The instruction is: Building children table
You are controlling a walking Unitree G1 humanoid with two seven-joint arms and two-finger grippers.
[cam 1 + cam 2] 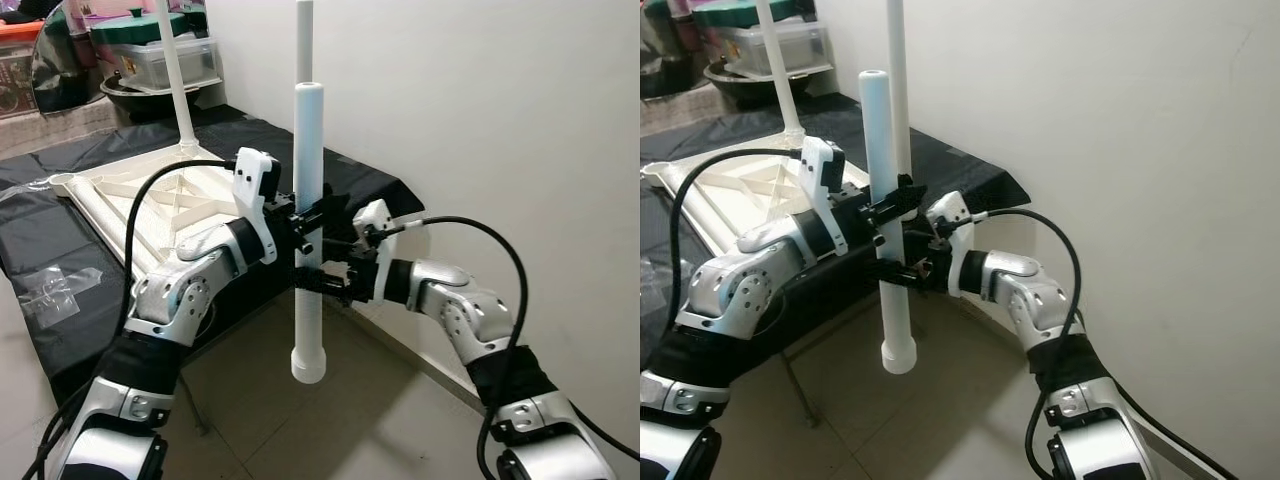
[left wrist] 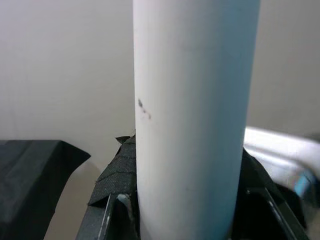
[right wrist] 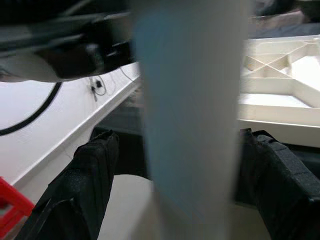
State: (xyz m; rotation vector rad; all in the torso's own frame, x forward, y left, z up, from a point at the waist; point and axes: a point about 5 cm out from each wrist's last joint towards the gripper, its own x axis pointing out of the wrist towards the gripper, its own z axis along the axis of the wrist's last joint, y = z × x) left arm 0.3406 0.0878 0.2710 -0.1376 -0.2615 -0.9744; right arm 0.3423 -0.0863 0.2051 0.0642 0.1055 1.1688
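Note:
A white table leg (image 1: 308,150) stands upright in the air in front of the table corner, its flared end (image 1: 309,366) hanging above the floor. My left gripper (image 1: 305,215) is shut on its middle, and the pads (image 2: 114,200) press against the leg (image 2: 195,125). Just below, my right gripper (image 1: 322,280) straddles the leg (image 3: 190,125). Its fingers (image 3: 92,175) stand open, with a gap on one side. The white tabletop (image 1: 150,195) lies upside down on the black-covered table (image 1: 60,230). Two fitted legs (image 1: 175,70) (image 1: 304,35) rise from it.
A white wall (image 1: 480,120) is close on the right. Storage boxes and a bowl (image 1: 150,60) sit at the back left. A clear plastic bag (image 1: 45,290) lies on the black cover. Tiled floor (image 1: 350,420) lies below the held leg.

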